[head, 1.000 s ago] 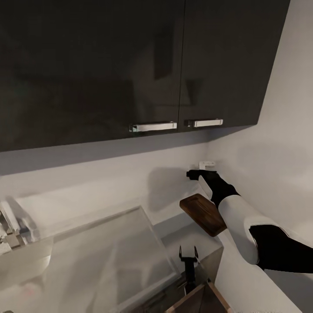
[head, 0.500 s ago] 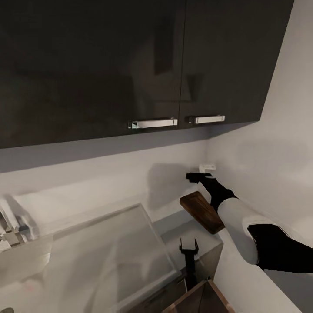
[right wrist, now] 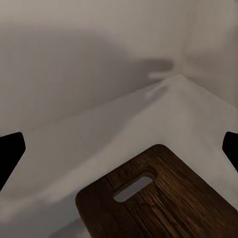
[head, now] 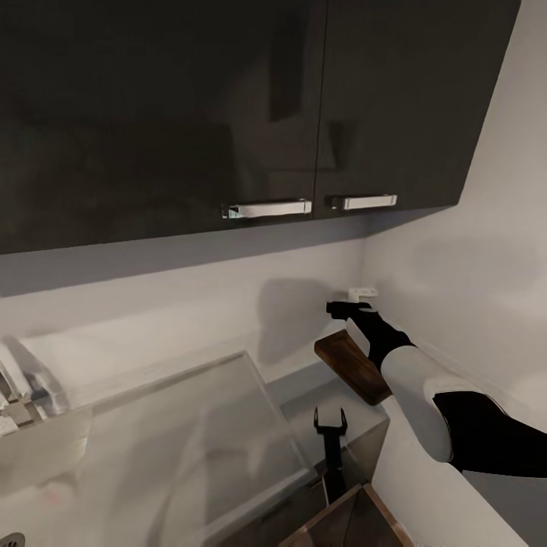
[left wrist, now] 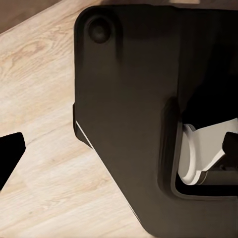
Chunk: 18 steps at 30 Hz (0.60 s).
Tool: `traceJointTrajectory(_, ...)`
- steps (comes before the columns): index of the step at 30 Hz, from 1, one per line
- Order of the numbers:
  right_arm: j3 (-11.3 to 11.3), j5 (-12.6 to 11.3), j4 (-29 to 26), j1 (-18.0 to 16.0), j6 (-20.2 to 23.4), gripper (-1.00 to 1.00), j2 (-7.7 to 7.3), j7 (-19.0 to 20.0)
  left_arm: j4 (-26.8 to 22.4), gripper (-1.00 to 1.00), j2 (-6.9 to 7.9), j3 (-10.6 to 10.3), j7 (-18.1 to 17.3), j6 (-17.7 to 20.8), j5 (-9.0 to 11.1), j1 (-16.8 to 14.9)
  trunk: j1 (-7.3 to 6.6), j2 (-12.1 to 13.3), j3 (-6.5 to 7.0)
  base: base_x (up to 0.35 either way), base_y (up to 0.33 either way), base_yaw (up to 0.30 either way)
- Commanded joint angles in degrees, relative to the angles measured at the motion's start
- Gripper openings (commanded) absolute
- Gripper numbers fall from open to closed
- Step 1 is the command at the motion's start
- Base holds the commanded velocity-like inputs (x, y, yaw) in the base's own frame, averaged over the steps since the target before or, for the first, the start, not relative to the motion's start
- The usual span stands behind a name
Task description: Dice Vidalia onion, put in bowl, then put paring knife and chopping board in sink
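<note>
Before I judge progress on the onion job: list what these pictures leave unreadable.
- Right gripper, head view: small and dark against the wall; open or shut unclear.
- Chopping board, head view: near end hidden behind the right forearm; right wrist view cuts it off at the picture's edge.
- Tap, head view: cut by the picture's edge, blurred.
- Sink: glare blurs the basin, contents unreadable.

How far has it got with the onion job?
Nothing looks finished yet. The board lies on the countertop in the corner, and the part I can see is bare. In hand: the right claw hangs open over the board's slotted end, gripping nothing; the left claw is open too. Left, at least: getting the board into the sink. Whether any dicing happened, I cannot tell.
</note>
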Motion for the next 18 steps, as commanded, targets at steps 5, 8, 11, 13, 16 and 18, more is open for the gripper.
traceJointTrajectory(5,0.27,-0.43,-0.1,-0.03,0.31,1.0,-0.36,-0.31,-0.08,1.0,-0.04,0.05,0.01,-0.08,0.05,0.02,0.02,-0.09,-0.57,0.0,0.0,0.0)
traceJointTrajectory(8,0.28,-0.43,-0.1,-0.03,0.31,1.0,-0.62,-0.31,-0.08,1.0,0.0,0.04,0.07,-0.08,0.05,0.02,0.02,-0.09,-0.85,0.0,0.0,0.0)
traceJointTrajectory(11,0.28,-0.43,-0.1,-0.03,0.31,1.0,-0.67,-0.31,-0.08,1.0,0.03,0.04,0.08,-0.08,0.05,0.02,0.02,-0.09,-1.13,0.0,0.0,0.0)
traceJointTrajectory(13,0.28,-0.43,-0.1,-0.03,0.31,1.0,-0.69,-0.31,-0.08,1.0,0.04,0.04,0.09,-0.08,0.05,0.02,0.02,-0.09,-1.32,0.0,0.0,0.0)
traceJointTrajectory(16,0.28,-0.43,-0.1,-0.03,0.31,1.0,-0.75,-0.31,-0.08,1.0,0.04,0.04,0.09,-0.08,0.05,0.02,0.02,-0.09,-1.6,0.0,0.0,0.0)
traceJointTrajectory(18,0.27,-0.43,-0.1,-0.03,0.31,1.0,-0.77,-0.31,-0.08,1.0,0.02,0.04,0.1,-0.08,0.05,0.02,0.02,-0.09,-1.78,0.0,0.0,0.0)
